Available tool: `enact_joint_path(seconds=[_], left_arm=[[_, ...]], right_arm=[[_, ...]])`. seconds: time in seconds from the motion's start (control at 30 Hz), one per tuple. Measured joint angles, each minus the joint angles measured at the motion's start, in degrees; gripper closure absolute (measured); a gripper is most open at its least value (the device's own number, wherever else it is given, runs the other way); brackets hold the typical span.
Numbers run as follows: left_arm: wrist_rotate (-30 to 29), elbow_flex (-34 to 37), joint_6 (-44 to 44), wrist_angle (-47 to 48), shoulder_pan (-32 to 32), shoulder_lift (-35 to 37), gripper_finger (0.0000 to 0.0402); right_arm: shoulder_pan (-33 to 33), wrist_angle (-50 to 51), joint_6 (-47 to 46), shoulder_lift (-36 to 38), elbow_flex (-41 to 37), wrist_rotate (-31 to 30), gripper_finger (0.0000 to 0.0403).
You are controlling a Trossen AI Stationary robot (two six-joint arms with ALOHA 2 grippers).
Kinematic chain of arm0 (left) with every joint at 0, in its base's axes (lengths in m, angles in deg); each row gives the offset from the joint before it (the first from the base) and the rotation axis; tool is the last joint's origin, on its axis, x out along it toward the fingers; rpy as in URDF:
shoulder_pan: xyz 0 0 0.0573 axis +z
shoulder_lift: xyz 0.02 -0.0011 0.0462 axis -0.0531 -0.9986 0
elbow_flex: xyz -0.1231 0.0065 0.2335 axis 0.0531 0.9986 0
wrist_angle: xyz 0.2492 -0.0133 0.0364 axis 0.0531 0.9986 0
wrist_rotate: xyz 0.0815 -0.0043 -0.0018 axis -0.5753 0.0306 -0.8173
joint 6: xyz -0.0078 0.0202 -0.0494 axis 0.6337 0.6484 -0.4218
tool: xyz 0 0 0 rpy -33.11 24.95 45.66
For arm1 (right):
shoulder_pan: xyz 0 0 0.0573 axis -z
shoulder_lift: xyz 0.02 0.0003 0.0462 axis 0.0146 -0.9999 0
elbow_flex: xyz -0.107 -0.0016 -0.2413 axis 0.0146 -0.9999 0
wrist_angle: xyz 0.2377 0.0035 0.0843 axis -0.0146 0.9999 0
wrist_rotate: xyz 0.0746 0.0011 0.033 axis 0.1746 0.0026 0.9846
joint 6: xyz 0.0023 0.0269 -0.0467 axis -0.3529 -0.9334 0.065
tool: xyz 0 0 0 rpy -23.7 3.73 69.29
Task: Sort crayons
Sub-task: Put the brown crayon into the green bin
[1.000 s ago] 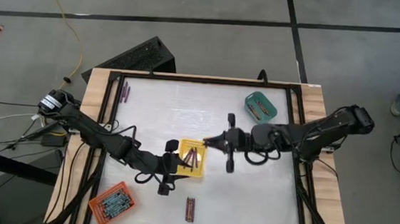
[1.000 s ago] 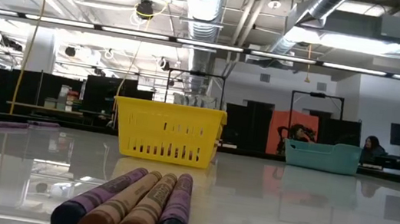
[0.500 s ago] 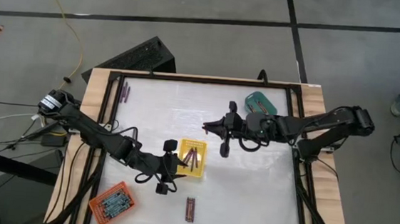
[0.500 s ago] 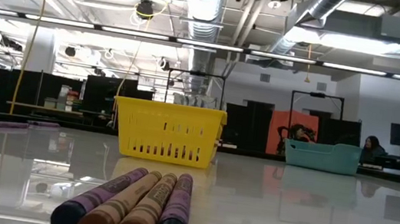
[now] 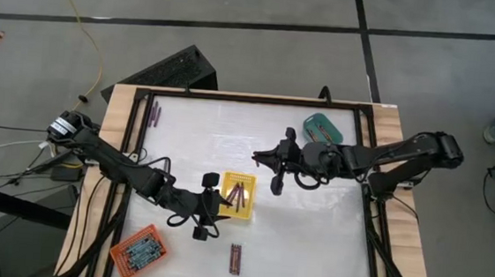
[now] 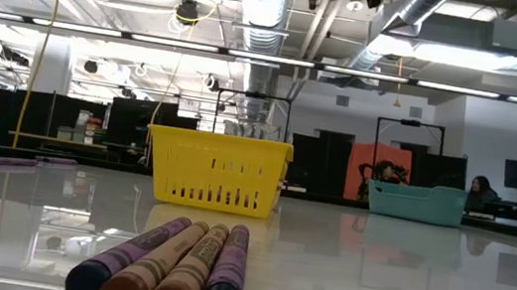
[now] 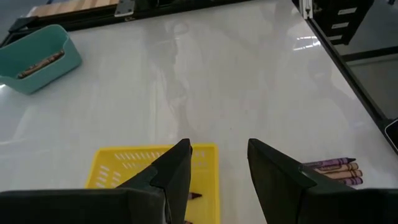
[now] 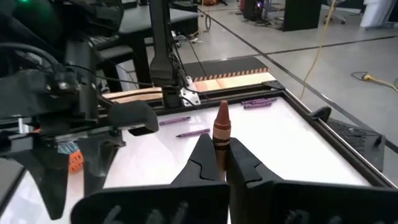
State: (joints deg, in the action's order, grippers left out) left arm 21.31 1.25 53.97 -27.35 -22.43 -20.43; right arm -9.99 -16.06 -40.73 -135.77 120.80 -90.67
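Note:
My right gripper hovers above the table's middle, between the yellow tray and the teal tray, shut on a reddish-brown crayon. My left gripper hangs open just left of the yellow tray, with nothing between its fingers. A few crayons lie in the yellow tray, and others lie in the teal tray. A row of purple and brown crayons lies flat on the table near the front edge. My right gripper pinches the reddish-brown crayon's lower part between its two fingertips. The crayon stands out beyond the fingers with its pointed end free. It is lifted clear of the table and trays.
An orange tray sits at the near left corner. Two purple crayons lie by the far left edge. The row of crayons lies near the front edge. A black frame borders the white table.
My right gripper, still shut on its crayon, has gone from the yellow tray's far right corner toward the table's far edge and has rolled a little. It has kept still for the last half second.

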Motion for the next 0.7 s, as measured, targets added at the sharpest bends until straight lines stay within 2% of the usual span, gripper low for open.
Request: enact_joint_path(seconds=[0.7], left_arm=[[0.02,0.00,0.02,-0.07,0.00,0.00,0.0253]], right_arm=[[-0.02,0.18,-4.37,0.00,0.00,-0.11,0.0403]])
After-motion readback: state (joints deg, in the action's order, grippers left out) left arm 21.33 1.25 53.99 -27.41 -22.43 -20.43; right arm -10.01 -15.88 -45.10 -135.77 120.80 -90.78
